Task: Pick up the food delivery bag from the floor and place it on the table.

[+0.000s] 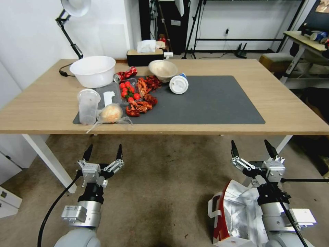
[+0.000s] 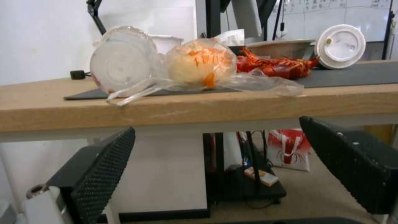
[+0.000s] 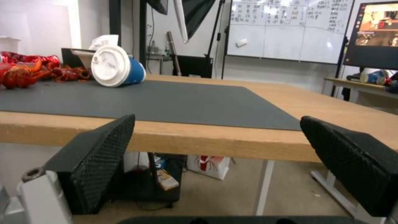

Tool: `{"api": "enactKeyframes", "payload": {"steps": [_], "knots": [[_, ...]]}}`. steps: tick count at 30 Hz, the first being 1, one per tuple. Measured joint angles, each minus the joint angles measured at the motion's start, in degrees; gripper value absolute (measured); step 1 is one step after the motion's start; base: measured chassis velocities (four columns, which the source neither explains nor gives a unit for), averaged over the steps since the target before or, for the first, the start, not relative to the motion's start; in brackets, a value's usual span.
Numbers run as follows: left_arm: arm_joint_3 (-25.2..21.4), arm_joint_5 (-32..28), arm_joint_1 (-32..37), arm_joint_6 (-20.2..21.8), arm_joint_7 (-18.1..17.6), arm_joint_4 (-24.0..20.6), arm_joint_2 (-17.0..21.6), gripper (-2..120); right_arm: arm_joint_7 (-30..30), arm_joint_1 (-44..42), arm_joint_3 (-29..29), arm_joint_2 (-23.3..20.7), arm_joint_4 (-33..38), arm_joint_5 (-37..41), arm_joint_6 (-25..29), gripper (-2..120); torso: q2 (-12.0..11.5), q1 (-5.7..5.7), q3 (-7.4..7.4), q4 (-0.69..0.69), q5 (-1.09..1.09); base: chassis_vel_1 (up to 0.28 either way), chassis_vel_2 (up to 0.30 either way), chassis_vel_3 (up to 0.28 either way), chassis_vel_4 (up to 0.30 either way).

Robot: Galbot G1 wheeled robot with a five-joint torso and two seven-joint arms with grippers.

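The food delivery bag (image 1: 236, 211), white with a red side panel and crumpled silver foil lining, stands open on the carpet floor (image 1: 164, 178) at the lower right of the head view. My right arm partly covers it. Above and just beyond the bag, my right gripper (image 1: 250, 144) (image 3: 217, 118) is open and empty, pointing at the table's near edge. My left gripper (image 1: 105, 148) (image 2: 217, 126) is open and empty too, hanging over bare carpet on the left. The light wood table (image 1: 281, 106) with its dark grey mat (image 1: 212, 103) stretches in front of both.
The mat's left half holds a white bowl (image 1: 93, 70), a clear cup (image 1: 88, 106), a bagged bun (image 1: 111, 113), crayfish (image 1: 140, 104), tomatoes and a tipped blue cup (image 1: 179, 83). White table legs (image 1: 48, 159) stand at both sides. A small printed bag (image 2: 288, 151) sits beyond the table.
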Motion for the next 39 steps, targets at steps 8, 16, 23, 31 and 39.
{"api": "enactKeyframes", "payload": {"steps": [8, 16, 23, 31, 39], "knots": [[-0.04, 0.00, -0.29, -0.12, -0.02, 0.35, 0.07, 99, -0.05, 0.17, 0.17, -0.09, -0.13, 0.23, 0.00, 100, -2.00, -0.83, -1.18, 0.00, 0.00, 0.000, 0.000, 0.000, 0.000], [-0.28, -0.08, -0.08, -0.32, -0.08, 0.30, 0.25, 99, 0.00, 0.16, 0.30, -0.01, -0.28, 0.21, -0.01, 100, -3.87, -1.56, -2.32, 0.00, 0.00, 0.000, 0.000, 0.000, 0.000], [-0.32, -0.09, -0.23, -0.43, -0.07, 0.41, 0.18, 99, 0.03, 0.38, 0.34, -0.12, -0.69, 0.23, 0.02, 100, -5.40, -2.15, -3.25, 0.00, 0.00, 0.000, 0.000, 0.000, 0.000], [-0.30, -0.05, 0.14, -0.43, 0.00, -0.14, -0.22, 98, 0.05, 0.40, 0.61, -0.38, -0.93, 0.66, 0.04, 100, -7.32, -2.88, -4.42, 0.00, 0.00, 0.000, 0.000, 0.000, 0.000], [-0.53, 0.07, 0.40, -0.56, 0.00, -0.32, -0.31, 98, 0.05, 0.67, 0.46, -0.24, -1.27, 0.72, 0.18, 100, -9.19, -3.63, -5.55, 0.00, 0.00, 0.000, 0.000, 0.000, 0.000]]}}
